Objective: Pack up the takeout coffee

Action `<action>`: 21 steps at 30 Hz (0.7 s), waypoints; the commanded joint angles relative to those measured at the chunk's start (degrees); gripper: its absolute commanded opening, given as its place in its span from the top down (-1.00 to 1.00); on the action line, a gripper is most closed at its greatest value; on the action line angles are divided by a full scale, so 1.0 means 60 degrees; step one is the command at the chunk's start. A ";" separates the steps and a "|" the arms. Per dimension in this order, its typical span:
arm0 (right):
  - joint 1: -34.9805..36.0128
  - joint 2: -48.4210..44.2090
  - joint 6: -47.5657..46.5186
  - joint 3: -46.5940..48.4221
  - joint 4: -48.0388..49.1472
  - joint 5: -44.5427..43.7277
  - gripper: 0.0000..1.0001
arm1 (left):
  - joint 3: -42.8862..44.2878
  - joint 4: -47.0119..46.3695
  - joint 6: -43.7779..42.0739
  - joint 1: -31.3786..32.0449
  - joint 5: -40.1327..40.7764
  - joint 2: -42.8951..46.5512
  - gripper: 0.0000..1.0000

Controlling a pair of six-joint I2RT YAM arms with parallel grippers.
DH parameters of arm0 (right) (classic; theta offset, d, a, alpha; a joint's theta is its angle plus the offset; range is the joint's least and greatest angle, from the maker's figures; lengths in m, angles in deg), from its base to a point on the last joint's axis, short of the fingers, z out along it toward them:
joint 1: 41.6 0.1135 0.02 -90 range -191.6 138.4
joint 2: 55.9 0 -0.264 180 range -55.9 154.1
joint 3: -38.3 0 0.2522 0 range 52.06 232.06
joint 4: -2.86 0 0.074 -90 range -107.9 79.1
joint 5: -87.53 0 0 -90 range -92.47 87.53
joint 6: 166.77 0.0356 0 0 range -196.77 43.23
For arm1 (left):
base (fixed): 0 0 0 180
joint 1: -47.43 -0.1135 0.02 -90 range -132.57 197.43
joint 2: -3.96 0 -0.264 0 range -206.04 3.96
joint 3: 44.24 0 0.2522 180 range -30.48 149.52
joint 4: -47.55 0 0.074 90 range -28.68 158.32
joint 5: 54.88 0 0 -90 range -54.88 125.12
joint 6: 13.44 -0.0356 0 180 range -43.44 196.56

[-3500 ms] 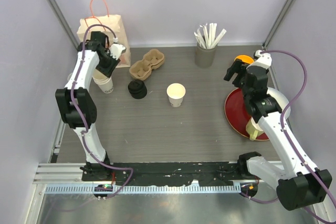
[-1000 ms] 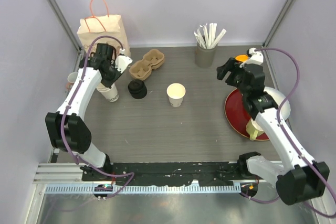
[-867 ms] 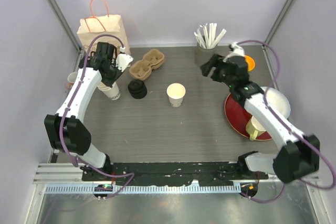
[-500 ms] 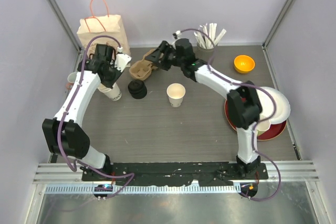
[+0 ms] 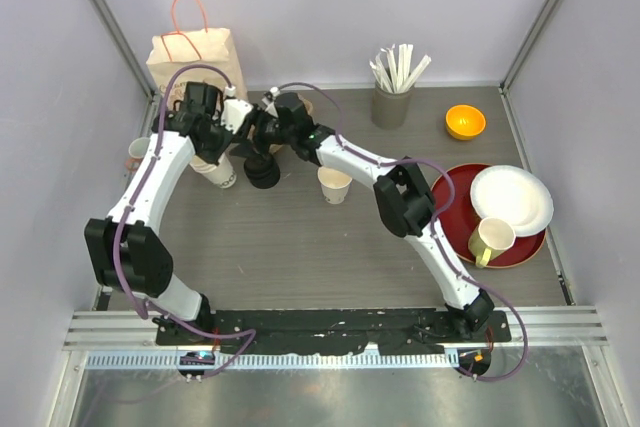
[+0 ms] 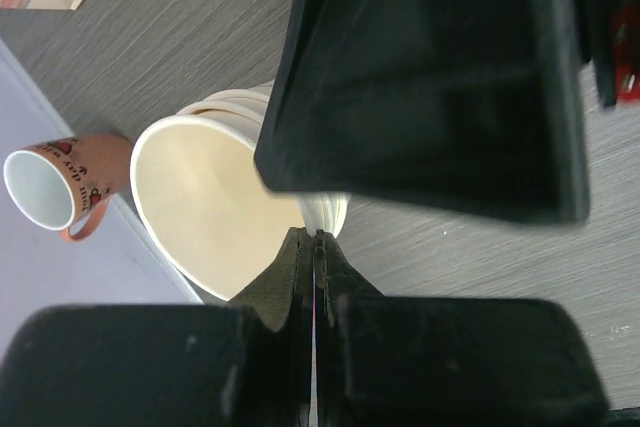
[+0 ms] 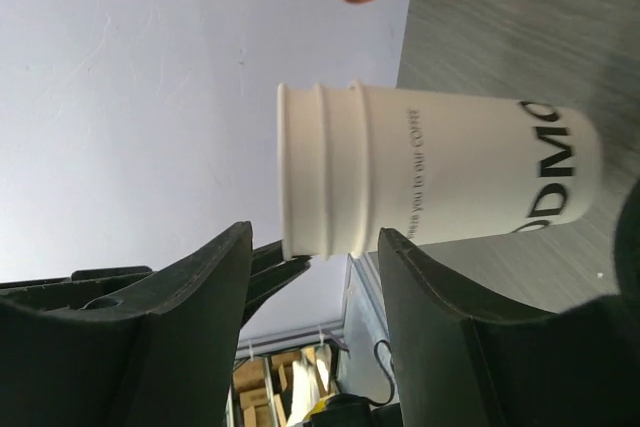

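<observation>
The takeout coffee (image 5: 335,185), a single cream paper cup without a lid, stands open-topped mid-table, apart from both grippers. At the far left a stack of nested cream cups (image 5: 222,173) stands tilted. My left gripper (image 5: 211,144) is shut on the rim of its top cup (image 6: 215,209), the fingertips (image 6: 300,247) pinching the edge. My right gripper (image 5: 249,135) has reached across to the same stack (image 7: 430,182). It (image 7: 315,262) is open, with one finger on each side of the stack's rim end, not touching it. A stack of black lids (image 5: 262,171) sits just right of the cups.
A paper bag (image 5: 195,52) stands at the back left, and a pinkish mug (image 5: 137,154) sits beside the stack. The cardboard cup carrier (image 5: 302,105) is mostly under my right arm. Straw holder (image 5: 392,105), orange bowl (image 5: 465,122), red plate (image 5: 452,215), white plate (image 5: 512,199) and yellow mug (image 5: 490,239) are at the right.
My right arm swung from the table's right side across to the cup stack at the far left, its jaws narrowing on the way. The left gripper closed on the stack's rim.
</observation>
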 commanded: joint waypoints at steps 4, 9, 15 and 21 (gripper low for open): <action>0.0186 0.0571 0.0902 0.1002 0.0210 0.0520 -0.11 | 0.0530 -0.0354 0.0214 0.0006 -0.0190 -0.0205 1.00; 0.0186 0.0719 0.1211 0.0813 0.0254 0.0535 -0.01 | 0.0575 -0.0456 0.0199 0.0006 -0.0146 -0.0234 1.00; 0.0171 0.0807 0.1313 0.0446 0.0458 0.0388 0.00 | 0.0531 -0.0486 0.0214 0.0006 -0.0131 -0.0278 1.00; 0.0186 0.0837 0.1415 0.0330 0.0517 0.0432 0.00 | 0.0400 -0.0705 0.0258 0.0006 -0.0088 -0.0293 1.00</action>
